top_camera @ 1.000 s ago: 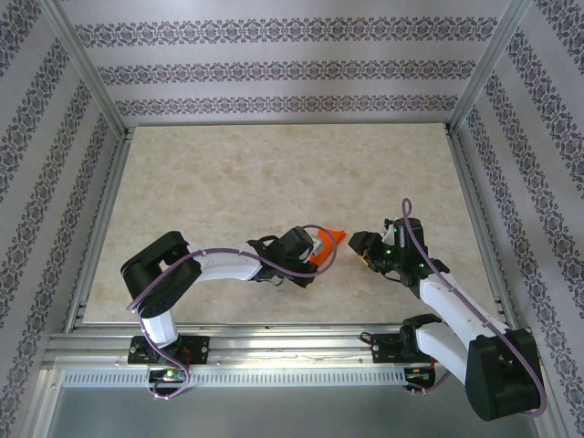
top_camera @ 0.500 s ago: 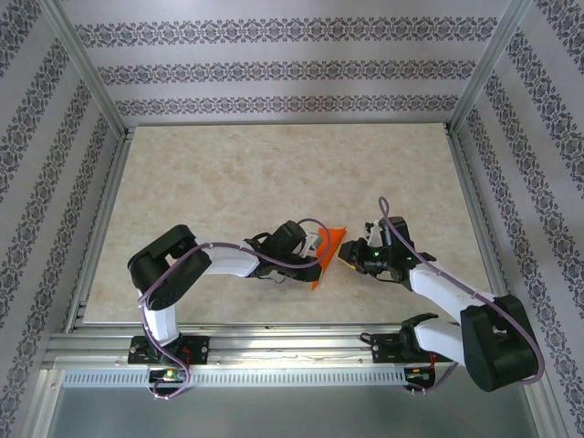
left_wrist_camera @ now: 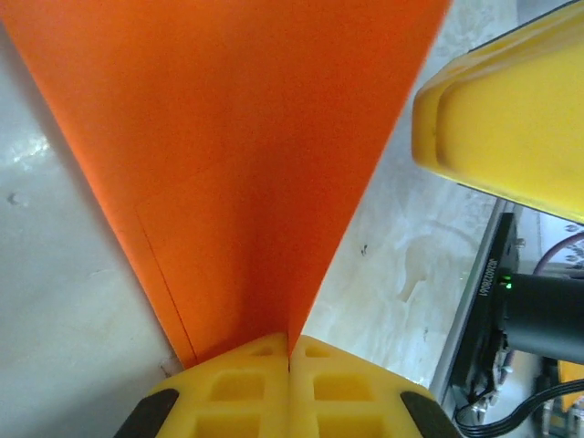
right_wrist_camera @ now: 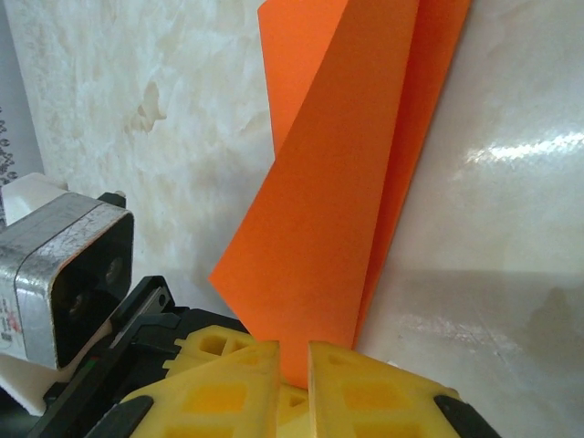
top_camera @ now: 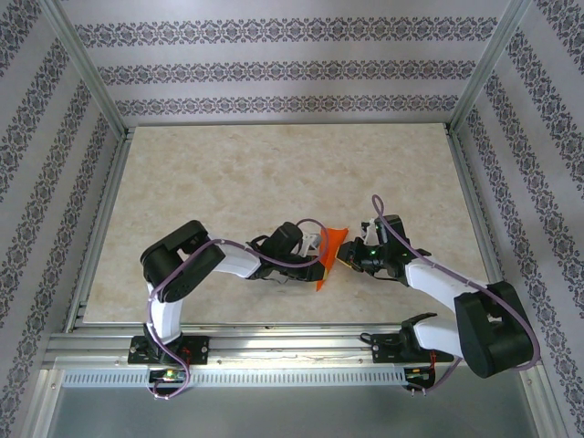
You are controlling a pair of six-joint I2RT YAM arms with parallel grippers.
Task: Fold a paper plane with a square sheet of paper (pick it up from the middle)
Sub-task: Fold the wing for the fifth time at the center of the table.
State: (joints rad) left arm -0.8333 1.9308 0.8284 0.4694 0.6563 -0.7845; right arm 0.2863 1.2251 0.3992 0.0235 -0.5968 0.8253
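Observation:
The square sheet of paper (top_camera: pixel 328 254) is bright orange and folded into a pointed, layered wedge. It stands on edge above the table between the two grippers. My left gripper (top_camera: pixel 318 248) is shut on its lower end, and its pads (left_wrist_camera: pixel 265 365) meet on the fold (left_wrist_camera: pixel 237 137). My right gripper (top_camera: pixel 344 254) has come in from the right. In the right wrist view a corner of the paper (right_wrist_camera: pixel 347 182) shows beyond the narrow gap between the right gripper (right_wrist_camera: pixel 294 354) jaws, which stand slightly apart. In the left wrist view one right finger (left_wrist_camera: pixel 502 119) shows beside the paper.
The beige marble-patterned tabletop (top_camera: pixel 274 173) spreads behind the grippers. Metal frame rails (top_camera: pixel 474 201) and patterned walls enclose it. The left wrist's camera housing (right_wrist_camera: pixel 64 265) sits close to the right fingers.
My right gripper has moved left up to the paper and narrowed its jaws. The left gripper has kept its hold and turned the paper more upright.

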